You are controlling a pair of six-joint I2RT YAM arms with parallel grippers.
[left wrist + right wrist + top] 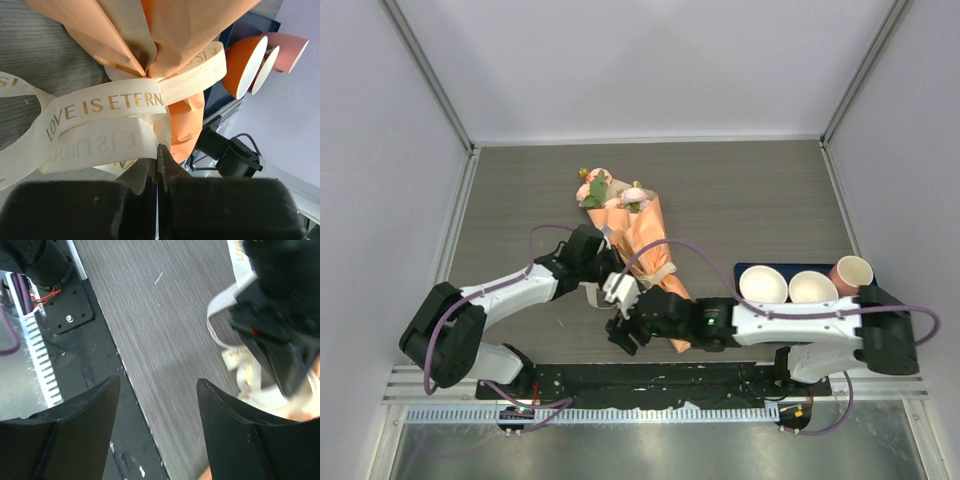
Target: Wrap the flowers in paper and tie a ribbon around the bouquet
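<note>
The bouquet (645, 245) lies on the table, an orange paper (185, 25) cone with pink flowers (605, 190) at its far end. A cream ribbon (105, 102) with gold lettering loops round its middle, and one strip trails toward the near edge (592, 295). My left gripper (608, 258) (159, 150) sits at the bouquet's middle, jaws pressed together on the ribbon's edge. My right gripper (625, 330) (159, 385) hangs open over the table's near edge, nothing between its fingers. In the right wrist view the ribbon (235, 360) lies to the right under the left gripper (280, 330).
A dark blue tray (750, 267) at the right holds two white-lined bowls (763, 285) (812, 288) and a pink cup (850, 272). The black mounting rail (650, 380) runs along the near edge. Grey walls enclose the table.
</note>
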